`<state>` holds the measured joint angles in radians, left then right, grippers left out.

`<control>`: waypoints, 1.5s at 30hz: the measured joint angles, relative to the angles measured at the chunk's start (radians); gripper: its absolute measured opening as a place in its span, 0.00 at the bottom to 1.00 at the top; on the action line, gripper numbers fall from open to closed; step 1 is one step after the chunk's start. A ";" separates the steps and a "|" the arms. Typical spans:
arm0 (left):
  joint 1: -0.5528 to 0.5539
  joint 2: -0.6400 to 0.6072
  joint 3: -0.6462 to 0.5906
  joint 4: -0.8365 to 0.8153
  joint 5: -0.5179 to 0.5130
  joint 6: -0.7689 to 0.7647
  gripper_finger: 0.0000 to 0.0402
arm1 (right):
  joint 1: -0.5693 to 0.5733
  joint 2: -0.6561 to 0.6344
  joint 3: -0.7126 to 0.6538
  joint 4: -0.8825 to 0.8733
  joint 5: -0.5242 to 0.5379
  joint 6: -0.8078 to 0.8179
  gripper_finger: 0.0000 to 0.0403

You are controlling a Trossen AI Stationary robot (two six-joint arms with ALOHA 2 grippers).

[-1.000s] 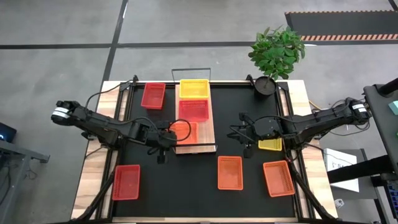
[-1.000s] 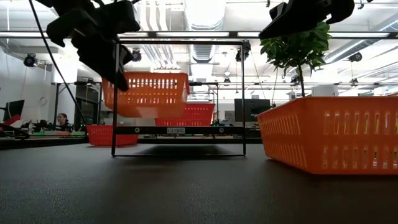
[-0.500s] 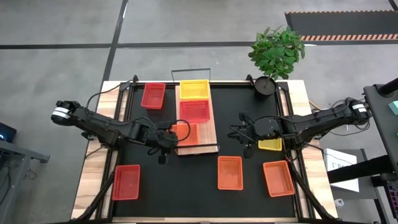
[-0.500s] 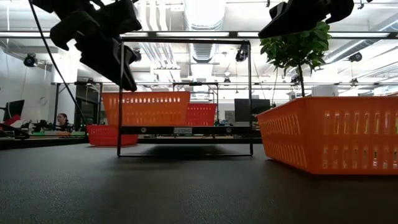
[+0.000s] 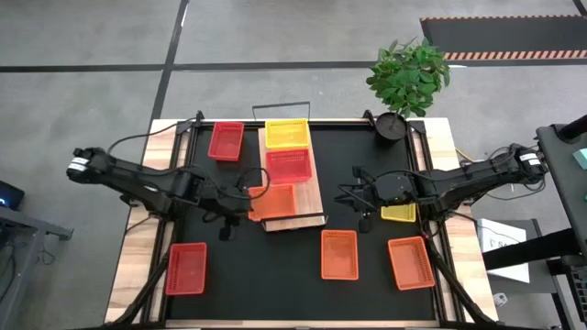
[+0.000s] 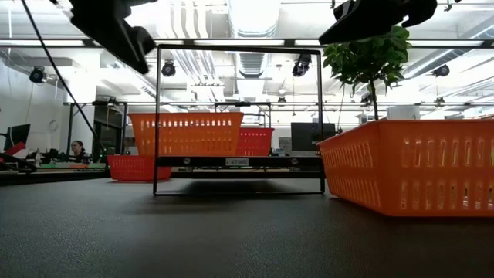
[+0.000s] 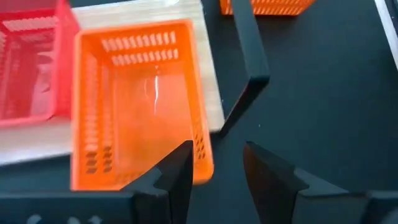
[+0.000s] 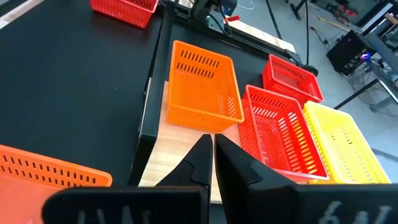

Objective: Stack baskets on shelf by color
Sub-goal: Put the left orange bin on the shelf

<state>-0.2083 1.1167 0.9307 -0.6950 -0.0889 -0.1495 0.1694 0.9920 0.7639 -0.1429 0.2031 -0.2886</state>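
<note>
Black mat [image 5: 275, 266] on wood counter [image 5: 138, 247], grey floor all around. Left to right: red basket [image 5: 187, 268] near front left corner, another red basket [image 5: 226, 140] at back. Left gripper [image 7: 214, 171] just beside shelf [image 5: 307, 206], fingers [image 7: 177, 171] apart, holding nothing. On shelf, in a row: yellow basket [image 5: 286, 132] at back, red one [image 5: 288, 164] in middle, orange basket [image 5: 272, 201] at front end. Two more orange baskets [image 5: 338, 254] on mat in front. Right gripper [image 8: 213, 152] over mat, right of shelf, fingers [image 8: 200, 158] pressed together, empty. Small yellow basket [image 5: 398, 213] under right arm. Green plant [image 5: 408, 78] at back right.
</note>
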 joint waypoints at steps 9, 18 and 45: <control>0.011 -0.085 -0.090 -0.171 -0.037 0.003 0.18 | 0.000 0.000 0.000 0.000 0.000 -0.002 0.02; 0.031 0.030 -0.215 0.121 -0.052 0.004 0.02 | 0.000 0.000 -0.001 0.001 0.000 -0.023 0.02; 0.080 0.153 -0.219 0.445 -0.337 0.262 0.00 | 0.000 0.000 -0.017 0.002 0.000 -0.019 0.02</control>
<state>-0.1286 1.2694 0.7120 -0.2497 -0.4257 0.1123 0.1696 0.9920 0.7471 -0.1405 0.2031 -0.3076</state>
